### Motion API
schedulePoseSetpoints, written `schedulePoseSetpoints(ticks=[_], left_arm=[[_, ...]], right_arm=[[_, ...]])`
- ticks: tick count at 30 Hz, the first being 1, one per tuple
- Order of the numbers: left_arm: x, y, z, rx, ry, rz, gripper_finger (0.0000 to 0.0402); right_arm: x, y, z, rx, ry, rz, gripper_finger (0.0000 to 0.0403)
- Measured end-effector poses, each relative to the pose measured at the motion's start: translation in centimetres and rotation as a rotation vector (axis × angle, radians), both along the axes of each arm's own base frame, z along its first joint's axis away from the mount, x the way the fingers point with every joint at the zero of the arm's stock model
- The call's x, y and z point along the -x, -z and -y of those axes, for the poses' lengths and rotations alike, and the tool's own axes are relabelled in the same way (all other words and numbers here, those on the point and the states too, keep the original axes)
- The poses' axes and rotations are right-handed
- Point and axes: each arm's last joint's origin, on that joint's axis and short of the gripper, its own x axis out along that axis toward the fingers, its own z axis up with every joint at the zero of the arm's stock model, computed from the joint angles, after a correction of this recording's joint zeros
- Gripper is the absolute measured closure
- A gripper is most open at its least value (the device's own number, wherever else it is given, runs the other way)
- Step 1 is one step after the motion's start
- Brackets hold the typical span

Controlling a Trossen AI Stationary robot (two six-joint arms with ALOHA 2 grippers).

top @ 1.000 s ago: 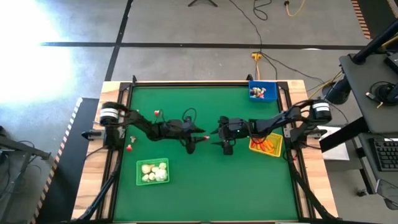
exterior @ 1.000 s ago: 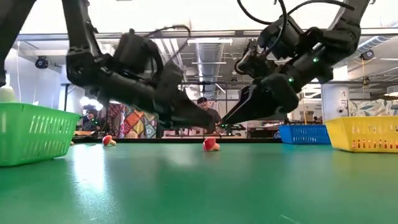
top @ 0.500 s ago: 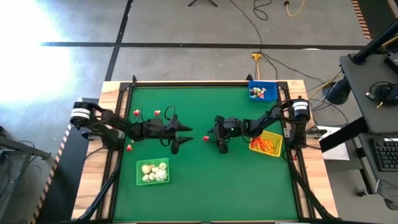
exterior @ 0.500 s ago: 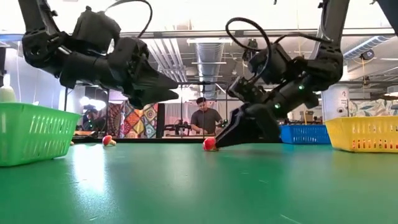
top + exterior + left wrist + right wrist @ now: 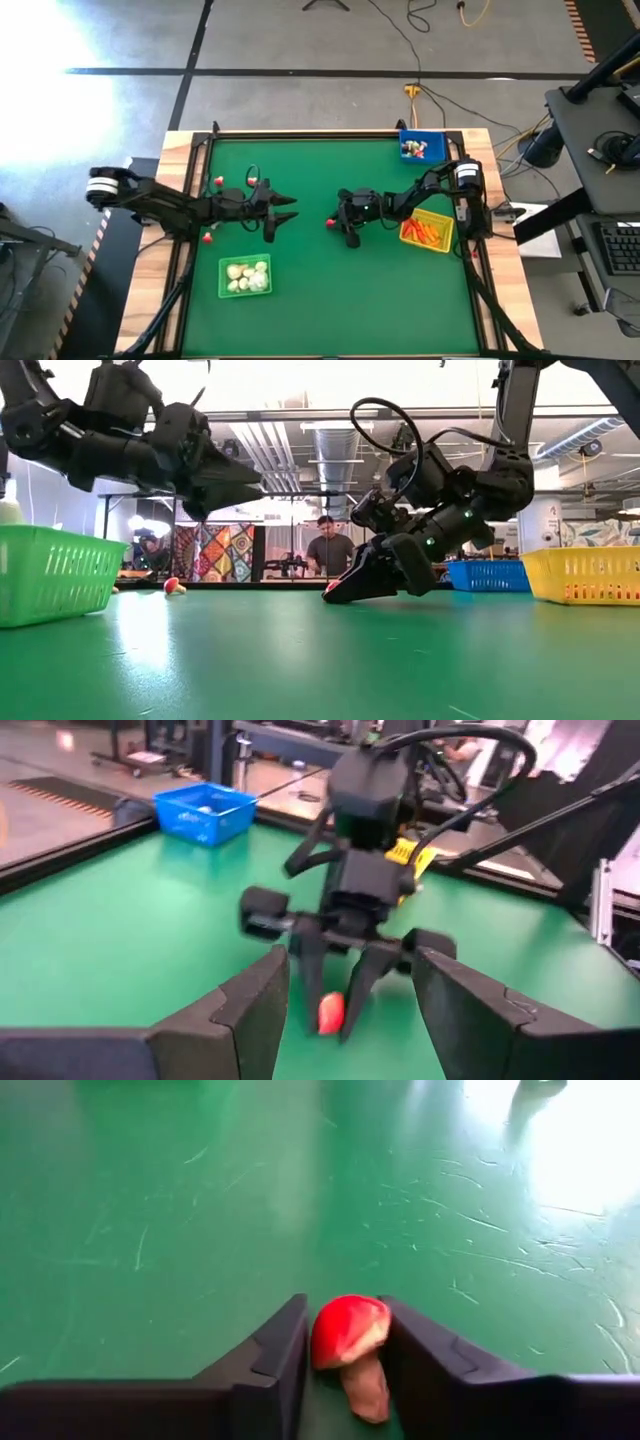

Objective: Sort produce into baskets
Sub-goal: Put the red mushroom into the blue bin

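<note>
A small red-and-white mushroom-like piece of produce [image 5: 348, 1332] lies on the green table near its middle, between the fingers of my right gripper [image 5: 335, 222], which has come in low from the right. My left gripper [image 5: 285, 207] hangs open above the table to the left of it, holding nothing; in its own wrist view its gripper [image 5: 350, 1010] faces the right arm and the red piece [image 5: 331, 1013]. The green basket [image 5: 245, 277] holds whitish bulbs, the yellow basket [image 5: 427, 231] orange sticks, the blue basket [image 5: 422, 147] small pieces. My right gripper pinches the piece's red cap [image 5: 340, 1342] between its two fingers, one on each side. The fingers slant down from the table's right side, their tips at the table. The piece lies on the table, its pale stem [image 5: 368, 1388] pointing back toward the wrist.
Three more red pieces lie at the table's left: two near the far left [image 5: 219, 181] [image 5: 252, 181], one by the left edge [image 5: 207, 237]. In the low view a person [image 5: 325, 550] stands in the room behind the table. Green table lies bare near the front edge.
My left gripper has drawn back toward the table's left edge and risen, away from the red piece. My right gripper has sunk and gone left toward the piece, its tips now at the table around it. The piece has stayed in place.
</note>
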Motion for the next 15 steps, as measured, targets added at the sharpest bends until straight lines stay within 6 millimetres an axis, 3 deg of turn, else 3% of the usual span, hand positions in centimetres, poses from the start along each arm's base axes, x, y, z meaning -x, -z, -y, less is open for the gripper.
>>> schedulePoseSetpoints(ticks=[5, 8, 11, 15], left_arm=[[1.9, 0.1, 0.0, 0.01, -0.047, -0.038, 0.0206], [2.4, 0.1, 0.0, 0.029, -0.057, -0.057, 0.0206], [2.8, 0.3, 0.1, 0.039, -0.058, -0.074, 0.0206], [2.9, 0.2, 0.1, 0.049, -0.063, -0.076, 0.0206]], right_arm=[[0.4, -1.1, 0.1, -0.007, 0.019, -0.04, 0.0348], [1.2, -3.2, 0.2, 0.008, 0.043, -0.113, 0.0362], [2.4, -6.3, 0.6, 0.073, 0.142, -0.169, 0.0361], [5.2, -10.5, 1.7, 0.227, 0.425, -0.238, 0.0347]])
